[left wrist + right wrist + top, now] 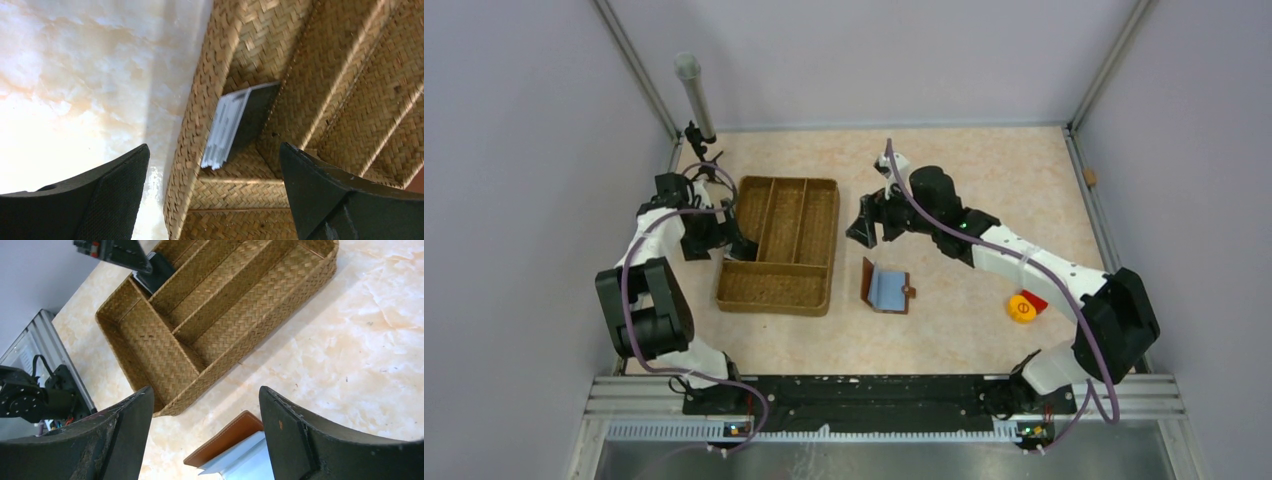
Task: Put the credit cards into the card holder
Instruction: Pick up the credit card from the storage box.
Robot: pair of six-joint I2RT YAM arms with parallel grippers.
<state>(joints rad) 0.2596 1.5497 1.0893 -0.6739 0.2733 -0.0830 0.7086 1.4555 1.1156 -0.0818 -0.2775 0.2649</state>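
Currently your left end effector (pixel 214 150) is spread as wide as it goes and has hold of nothing; its dark fingers (pixel 100 200) straddle the outer wall of the woven tray (pixel 200 115), one over the bare surface (pixel 75 75), the other over the compartments. Just ahead of them a small stack of credit cards (pixel 232 125) leans on edge against the inside of that wall, in the long compartment nearest this arm, at the end by the cross divider; I judge the wide spread is meant to let you come down around the stack, though the wall crowding one face should make a clean pinch awkward; whether a finger touches the weave, I cannot tell.

Your right end effector (pixel 205 392) is likewise open and empty, nothing between its pads; it hangs over the surface just beyond the card holder (pixel 225 436), apart from it. The holder lies open, its left cover standing up, on the surface beside the tray's right wall, inner face up, probably so cards can be slid in from above; that face shows bluish, and you cannot tell from here whether that is the holder's own lining or sleeves, or a card, sitting in a slot or merely on top.
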